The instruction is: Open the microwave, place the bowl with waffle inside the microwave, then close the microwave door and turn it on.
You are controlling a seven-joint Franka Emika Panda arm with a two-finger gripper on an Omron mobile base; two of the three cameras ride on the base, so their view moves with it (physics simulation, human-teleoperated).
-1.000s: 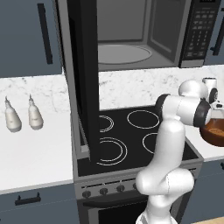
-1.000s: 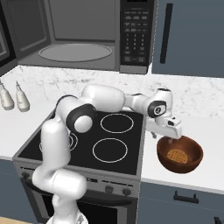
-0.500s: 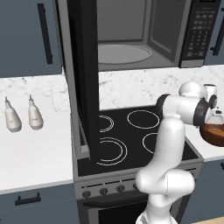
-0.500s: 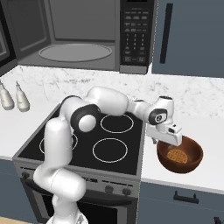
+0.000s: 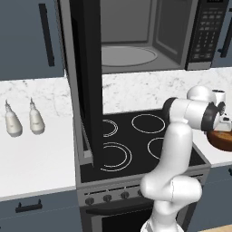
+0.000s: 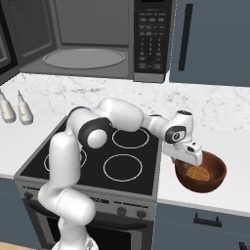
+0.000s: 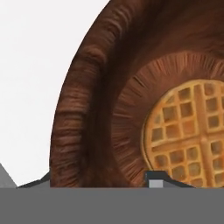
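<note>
Wooden bowl near counter edge, tool seemingly straddling its rim.

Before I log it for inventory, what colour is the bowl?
Reddish-brown, wood-grained; the bowl shows best in the hand view.

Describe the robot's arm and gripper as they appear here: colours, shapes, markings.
The arm is glossy white, built of thick rounded tube-like segments joined by dark grey to black joint bands. The wrist ends in a white housing with a dark round cap, carrying a pale grey blocky gripper with two small dark fingertips. No cables or markings can be made out.
</note>
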